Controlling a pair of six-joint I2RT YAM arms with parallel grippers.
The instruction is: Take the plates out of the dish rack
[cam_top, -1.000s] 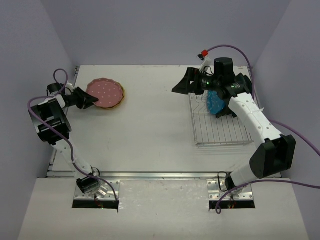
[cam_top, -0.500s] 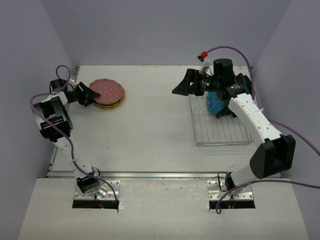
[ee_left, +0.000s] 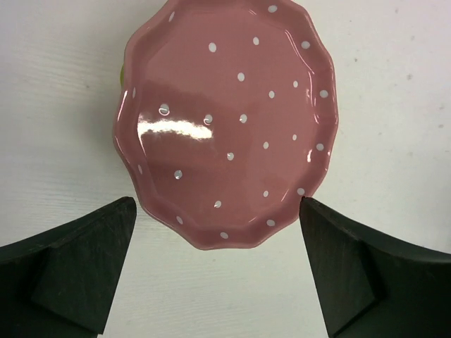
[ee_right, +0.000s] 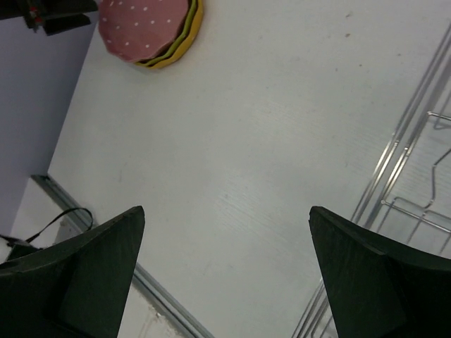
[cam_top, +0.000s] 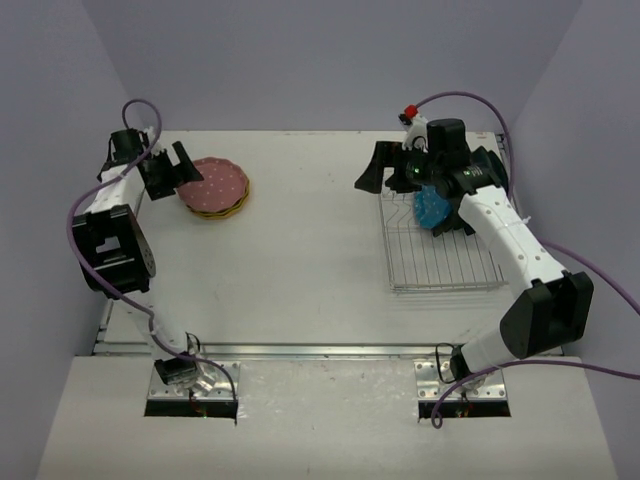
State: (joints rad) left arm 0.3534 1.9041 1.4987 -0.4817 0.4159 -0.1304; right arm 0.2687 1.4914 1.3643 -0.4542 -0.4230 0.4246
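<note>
Opening wide, the left claw [ee_left: 217, 210] has released the pink plate [ee_left: 225, 120] onto the stack [cam_top: 240, 196] at the far left of the worktop [cam_top: 300, 250]. Open and empty, the right claw [ee_right: 227, 211] hovers by the dish rack [cam_top: 445, 265]; the blue plate [cam_top: 431, 208] remains racked.

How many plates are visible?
4. Stacked far left: pink dotted scalloped plate atop a yellow-green plate and an orange plate. Blue dotted plate standing in the silver wire rack. More may be hidden.

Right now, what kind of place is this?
Likely a lab test booth, not a kitchen: plain grey walls close around a white table, with a wire dish rack and stacked plates on it.
</note>
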